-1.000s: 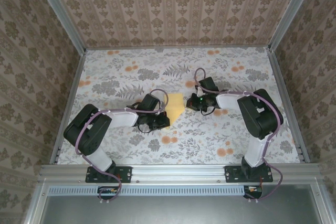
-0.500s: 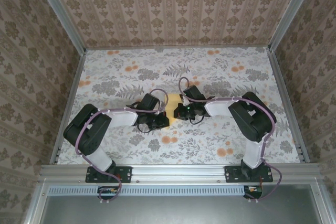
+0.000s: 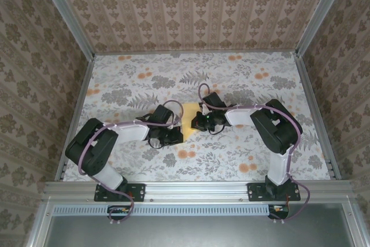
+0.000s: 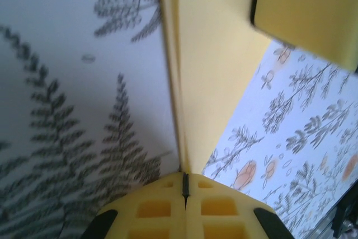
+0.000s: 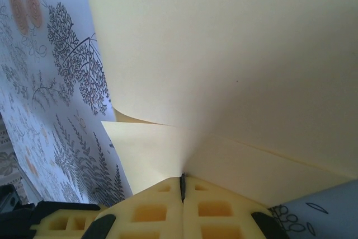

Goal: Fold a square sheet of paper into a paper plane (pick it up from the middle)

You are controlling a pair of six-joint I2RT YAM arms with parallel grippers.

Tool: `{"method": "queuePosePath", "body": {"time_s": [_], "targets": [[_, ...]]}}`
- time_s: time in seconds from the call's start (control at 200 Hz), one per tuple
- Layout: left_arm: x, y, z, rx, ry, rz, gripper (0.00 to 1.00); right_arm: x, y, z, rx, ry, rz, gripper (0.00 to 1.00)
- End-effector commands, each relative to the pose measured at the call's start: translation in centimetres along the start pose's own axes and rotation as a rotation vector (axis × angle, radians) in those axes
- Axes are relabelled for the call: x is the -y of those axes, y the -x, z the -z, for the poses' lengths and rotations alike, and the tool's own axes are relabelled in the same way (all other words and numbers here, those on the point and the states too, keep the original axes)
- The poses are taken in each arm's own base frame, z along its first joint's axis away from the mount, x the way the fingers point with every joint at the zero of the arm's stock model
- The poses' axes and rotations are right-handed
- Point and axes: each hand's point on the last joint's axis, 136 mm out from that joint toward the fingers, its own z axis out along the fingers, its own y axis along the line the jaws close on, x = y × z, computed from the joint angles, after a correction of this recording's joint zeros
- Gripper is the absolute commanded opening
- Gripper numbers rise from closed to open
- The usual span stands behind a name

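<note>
The paper point(image 5: 235, 54) is thin, plain and matt, smooth apart from its sharp creases. The left hand point(image 4: 184, 186) and right hand point(image 5: 182, 188) have fingers of matt yellow plastic, moulded with square pockets. The desk point(image 3: 260, 85) has a matt covering with a floral print, and the walls point(image 3: 196, 10) a matt patterned one. The rails point(image 3: 196, 189) are dull brushed metal. The arms point(image 3: 248, 114) have smooth black and white plastic shells, faintly glossy.
</note>
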Motion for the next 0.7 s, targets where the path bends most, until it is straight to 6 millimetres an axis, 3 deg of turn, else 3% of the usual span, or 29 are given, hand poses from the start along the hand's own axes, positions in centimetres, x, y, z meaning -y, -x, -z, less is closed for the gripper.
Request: {"method": "queuePosePath", "body": {"time_s": [0.0,0.2,0.315,0.505,0.695], "targets": [[-2.4,-3.0,1.0,-0.089,0.104,0.005,0.00,6.2,-0.7,-0.7,-0.003,-0.204,-0.123,0.03],[1.7,1.3,3.4,0.089,0.026,-0.078,0.00,4.6,-1.0,-0.2,0.004,-0.157,-0.108,0.03],[3.6,3.0,2.9,0.137,-0.035,-0.082,0.00,2.9,-0.5,0.3,0.024,-0.094,-0.081,0.03],[4.3,3.7,0.1,0.094,-0.027,-0.071,0.00,-0.3,0.1,1.0,0.039,0.024,-0.021,0.04],[2.5,3.9,-1.1,0.080,0.052,-0.037,0.00,-0.9,-0.7,0.8,0.010,0.034,0.020,0.04]]}}
